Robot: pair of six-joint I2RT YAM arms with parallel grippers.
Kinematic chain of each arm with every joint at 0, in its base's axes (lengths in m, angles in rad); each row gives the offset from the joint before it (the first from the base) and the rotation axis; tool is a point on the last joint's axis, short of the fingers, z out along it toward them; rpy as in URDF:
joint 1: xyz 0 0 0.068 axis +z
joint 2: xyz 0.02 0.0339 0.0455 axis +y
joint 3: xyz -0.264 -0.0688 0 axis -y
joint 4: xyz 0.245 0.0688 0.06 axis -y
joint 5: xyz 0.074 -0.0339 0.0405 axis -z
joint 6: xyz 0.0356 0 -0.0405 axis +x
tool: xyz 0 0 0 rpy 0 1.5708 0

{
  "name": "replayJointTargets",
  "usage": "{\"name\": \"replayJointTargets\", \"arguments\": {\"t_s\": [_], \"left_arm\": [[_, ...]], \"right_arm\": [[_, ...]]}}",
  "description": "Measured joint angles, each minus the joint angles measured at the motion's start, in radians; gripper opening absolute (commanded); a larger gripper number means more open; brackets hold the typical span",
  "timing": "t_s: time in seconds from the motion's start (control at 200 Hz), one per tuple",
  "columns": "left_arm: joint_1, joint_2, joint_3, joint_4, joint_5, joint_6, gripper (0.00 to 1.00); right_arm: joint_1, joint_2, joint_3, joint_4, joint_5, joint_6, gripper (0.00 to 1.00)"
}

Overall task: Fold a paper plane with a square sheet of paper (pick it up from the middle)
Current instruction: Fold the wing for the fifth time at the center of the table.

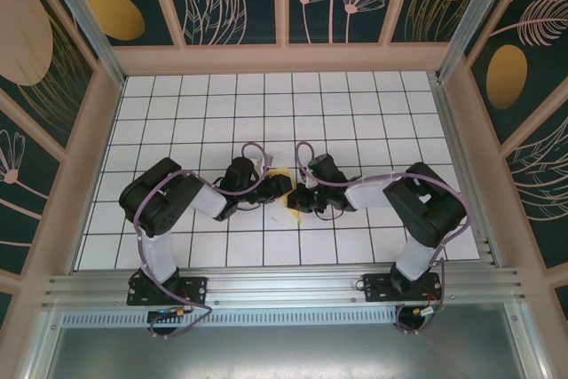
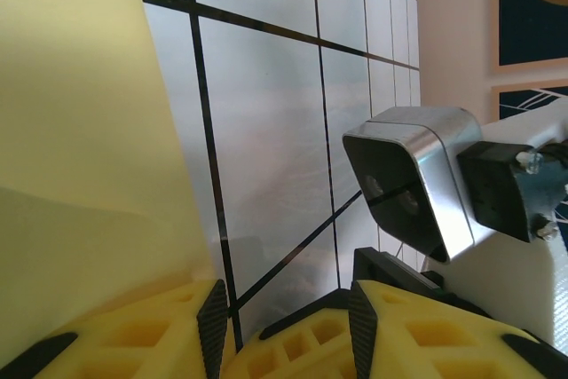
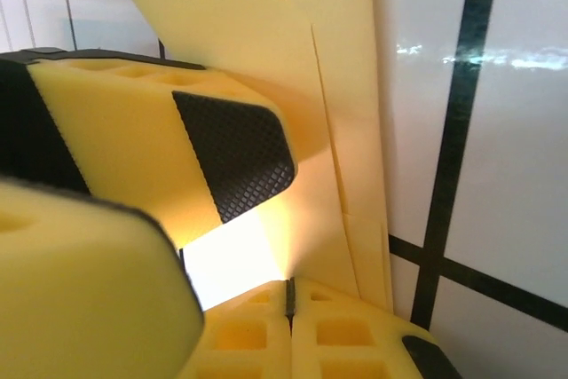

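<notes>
Meeting over the middle of the white gridded desk (image 1: 355, 104), the two arms crowd in on the sheet of paper (image 1: 287, 211). It shows as scraps of yellow between their black wrists, toward the near side. The left gripper (image 1: 277, 188) comes in from the left and the right gripper (image 1: 300, 200) from the right, their tips just beside each other.

From the right wrist, the right gripper (image 3: 288, 288) has its fingers (image 3: 355, 343) clenched, the two yellow tips meeting along a thin dark seam. The folded paper runs down into that seam in several layers, so it looks nipped there. A yellow finger of the left arm, with a black chequered pad (image 3: 235, 157), lies against the paper's left side.

From the left wrist, the left gripper (image 2: 284, 312) has its fingers (image 2: 426, 339) released, with bare tile and a black grid line showing between the pads. The paper rises at the left, over the left-hand finger, not in the gap. A silver camera housing (image 2: 417, 184) on the right arm sits close on the right.
</notes>
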Motion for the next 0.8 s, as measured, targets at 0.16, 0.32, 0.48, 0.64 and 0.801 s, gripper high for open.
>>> {"name": "replayJointTargets", "arguments": {"t_s": [0.16, 0.32, 0.48, 0.64, 0.801], "left_arm": [[0.002, -0.002, 0.014, -0.024, 0.006, 0.012, 0.46], [0.011, -0.003, 0.038, -0.068, 0.027, 0.04, 0.47], [0.023, -0.003, 0.057, -0.102, 0.056, 0.078, 0.49], [0.053, -0.003, 0.074, -0.129, 0.062, 0.124, 0.5], [0.083, -0.002, 0.092, -0.148, 0.056, 0.175, 0.51]], "right_arm": [[-0.005, 0.003, -0.038, 0.077, -0.013, 0.021, 0.0], [-0.005, 0.003, -0.056, 0.115, -0.013, 0.027, 0.0], [-0.005, 0.003, -0.062, 0.13, -0.012, 0.029, 0.0], [-0.005, 0.004, -0.069, 0.146, -0.013, 0.029, 0.0], [-0.005, 0.004, -0.07, 0.148, -0.013, 0.029, 0.0]]}}
